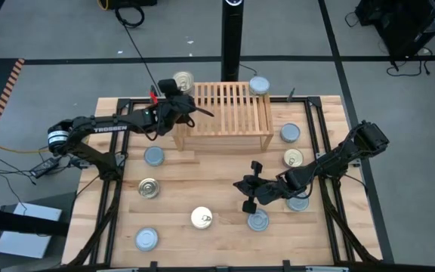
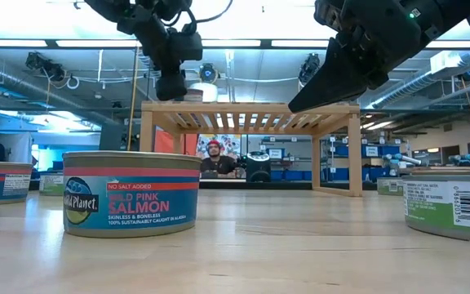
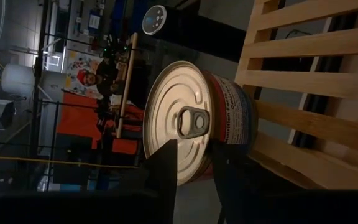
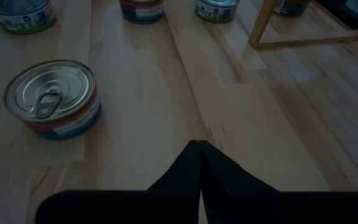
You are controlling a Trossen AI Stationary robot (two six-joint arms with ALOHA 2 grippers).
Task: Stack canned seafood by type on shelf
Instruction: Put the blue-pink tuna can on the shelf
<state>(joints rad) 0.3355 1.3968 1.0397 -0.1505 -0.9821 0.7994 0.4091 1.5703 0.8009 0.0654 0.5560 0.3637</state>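
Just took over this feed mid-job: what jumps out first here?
The left gripper is up at the shelf's left end, its fingers just short of a gold-lidded tin beside the slats. The right gripper hangs shut above the open tabletop among scattered tins, holding nothing. A blue-lidded tin sits at the shelf's far right corner.

High view straight down; low view level, tabletop; both share shelf (image 1: pixel 223 113).

The shelf (image 1: pixel 223 117) is standing at the table's (image 1: pixel 217 234) far edge, with one tin (image 1: pixel 183 81) sitting at its far left corner and another (image 1: pixel 260 85) at its far right. Eight tins are lying scattered on the table — three left, one near the middle, four right.
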